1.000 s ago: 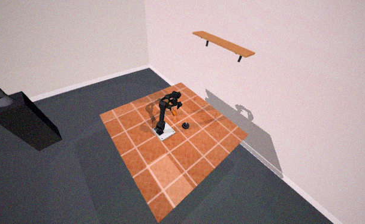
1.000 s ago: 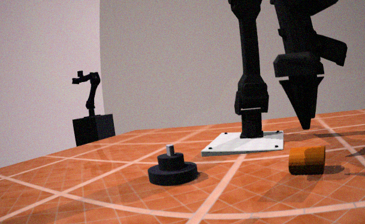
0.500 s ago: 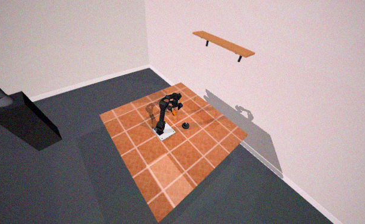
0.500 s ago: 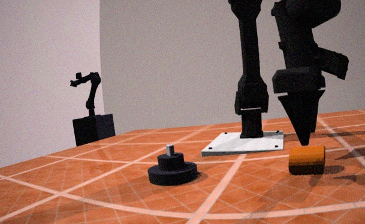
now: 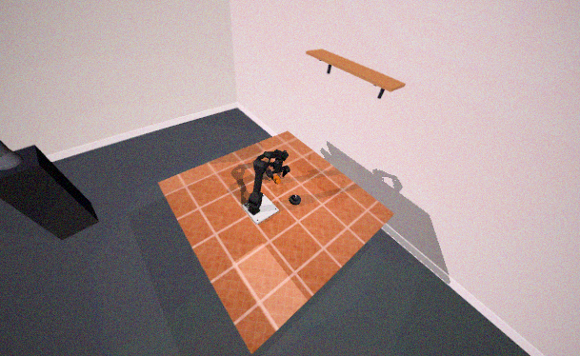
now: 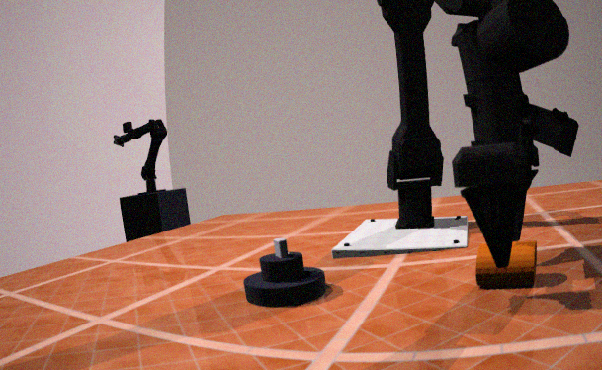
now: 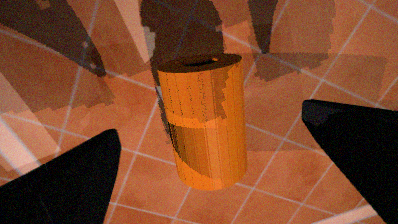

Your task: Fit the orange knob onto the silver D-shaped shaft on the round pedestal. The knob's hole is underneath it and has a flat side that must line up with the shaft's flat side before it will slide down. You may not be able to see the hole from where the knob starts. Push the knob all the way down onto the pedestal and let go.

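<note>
The orange knob lies on its side on the tiled table. In the wrist view its end with the dark hole faces the top of the picture; the hole's flat side cannot be made out clearly. My gripper is open, with one finger on each side of the knob and a gap to each. In the exterior view a fingertip is in front of the knob. The round dark pedestal stands upright away from the knob, with the bare silver shaft pointing up from its top.
The arm's white base plate lies near the pedestal and knob. The tiled table has its edges in the top view. A wooden shelf hangs on the wall, and a dark block stands off the table.
</note>
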{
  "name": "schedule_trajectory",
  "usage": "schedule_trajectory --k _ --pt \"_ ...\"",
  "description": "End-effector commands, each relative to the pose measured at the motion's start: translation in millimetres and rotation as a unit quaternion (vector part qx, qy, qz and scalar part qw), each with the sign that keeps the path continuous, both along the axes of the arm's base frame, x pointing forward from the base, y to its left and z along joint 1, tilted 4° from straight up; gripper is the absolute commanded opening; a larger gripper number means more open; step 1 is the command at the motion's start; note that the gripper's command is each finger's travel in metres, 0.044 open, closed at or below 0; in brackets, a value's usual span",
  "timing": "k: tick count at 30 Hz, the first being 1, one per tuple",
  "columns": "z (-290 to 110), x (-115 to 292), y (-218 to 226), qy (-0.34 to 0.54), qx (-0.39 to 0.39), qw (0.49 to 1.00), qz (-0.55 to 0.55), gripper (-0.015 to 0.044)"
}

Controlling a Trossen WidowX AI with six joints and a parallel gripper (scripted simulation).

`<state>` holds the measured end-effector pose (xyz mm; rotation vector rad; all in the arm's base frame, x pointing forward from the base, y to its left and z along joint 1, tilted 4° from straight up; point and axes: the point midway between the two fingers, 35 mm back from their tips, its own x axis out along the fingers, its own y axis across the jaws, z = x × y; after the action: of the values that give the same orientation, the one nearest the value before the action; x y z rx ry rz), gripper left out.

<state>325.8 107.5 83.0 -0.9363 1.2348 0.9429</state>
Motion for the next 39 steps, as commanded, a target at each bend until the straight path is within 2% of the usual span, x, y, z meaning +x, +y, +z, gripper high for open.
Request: schedule_trajectory --k 1,10,18,25,34,39 --pt "-9 -1 -1 0.004 -0.003 1.000 0.002 0.0440" --pt "-21 0 0 0.004 -0.003 1.000 0.002 0.0440" --pt "-21 0 0 0.004 -0.003 1.000 0.002 0.0240" --pt "-21 0 0 0.004 -0.003 1.000 0.002 0.0240" --pt "-21 0 0 0.004 -0.003 1.000 0.002 0.0180" --pt "-17 0 0 0.004 -0.003 1.000 0.002 0.0179"
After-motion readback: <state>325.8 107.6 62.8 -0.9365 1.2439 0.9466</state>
